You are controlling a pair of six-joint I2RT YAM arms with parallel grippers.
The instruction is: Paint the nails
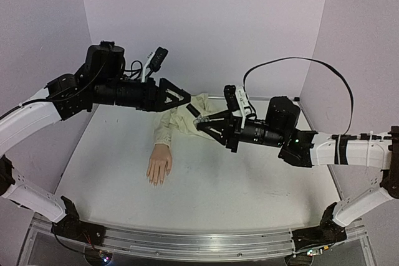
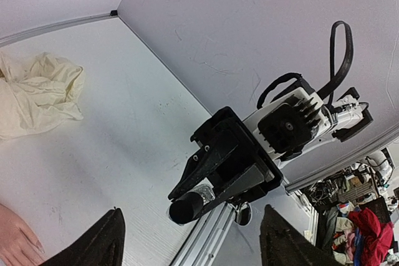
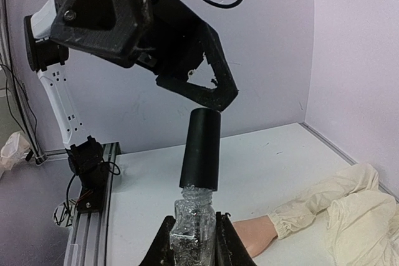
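Right gripper (image 3: 193,244) clamps the slippery, fragile glass bottle (image 3: 193,216); left gripper (image 1: 181,96) gapes beside its cap (image 3: 201,147), so grip there. The nails (image 1: 156,180), towards the table's (image 1: 249,185) left edge, look tiny and probably hard.

Mannequin hand (image 1: 159,165): pale peach, lifelike. Lies flat on the white surface (image 1: 249,179), back of hand up, fingers extended toward the near edge. Nails (image 1: 156,180) at the fingertips, too small to tell colour or polish. Cream fabric sleeve (image 1: 177,119) crumpled, trailing back toward the far wall.
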